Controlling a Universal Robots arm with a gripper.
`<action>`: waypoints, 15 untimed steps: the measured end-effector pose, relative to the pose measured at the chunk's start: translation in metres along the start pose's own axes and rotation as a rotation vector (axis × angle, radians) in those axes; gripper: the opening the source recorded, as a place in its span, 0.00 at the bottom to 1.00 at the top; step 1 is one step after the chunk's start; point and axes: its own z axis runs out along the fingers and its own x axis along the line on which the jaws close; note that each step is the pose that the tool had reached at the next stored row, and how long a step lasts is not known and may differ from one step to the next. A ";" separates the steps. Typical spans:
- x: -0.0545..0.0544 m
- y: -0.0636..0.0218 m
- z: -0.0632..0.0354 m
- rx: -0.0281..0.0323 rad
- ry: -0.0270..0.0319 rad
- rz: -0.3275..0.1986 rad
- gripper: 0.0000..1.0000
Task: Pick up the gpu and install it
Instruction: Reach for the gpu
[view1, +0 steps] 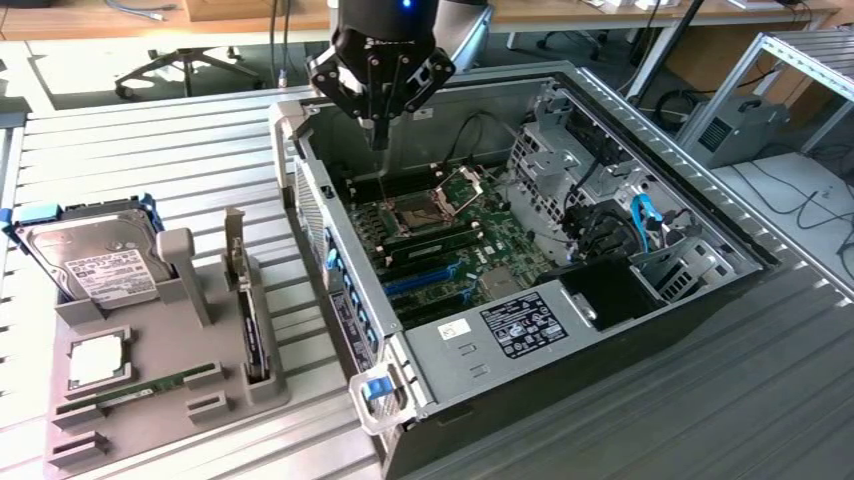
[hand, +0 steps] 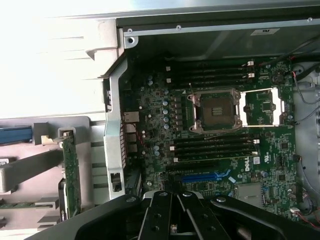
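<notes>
The gpu (view1: 248, 305) stands on edge in a slot of the grey holder tray (view1: 167, 420) at the exterior view's left, its silver end bracket pointing up. In the wrist view the gpu (hand: 71, 176) appears as a thin green board edge beside the case wall. My gripper (view1: 380, 135) hangs over the back of the open computer case (view1: 534, 330), well away from the gpu. Its fingers (hand: 162, 212) are shut together with nothing between them. Below the gripper (hand: 173, 196) lies the motherboard (hand: 250, 150) with a blue card slot (hand: 205, 176).
In the tray a silver hard drive (view1: 94, 262) with a white label stands in a blue frame, with a memory stick (view1: 140, 388) and a square chip (view1: 96, 360) lying near it. The case holds an open processor socket (hand: 217, 110), drive cages (view1: 574, 150) and blue cables (view1: 643, 225).
</notes>
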 end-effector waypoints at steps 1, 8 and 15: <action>0.000 0.0000 0.0000 0.0000 0.0000 0.000 0.11; 0.002 -0.0001 0.0000 0.0000 -0.0001 0.000 0.11; 0.003 -0.0003 -0.0001 0.0000 0.0000 0.000 0.11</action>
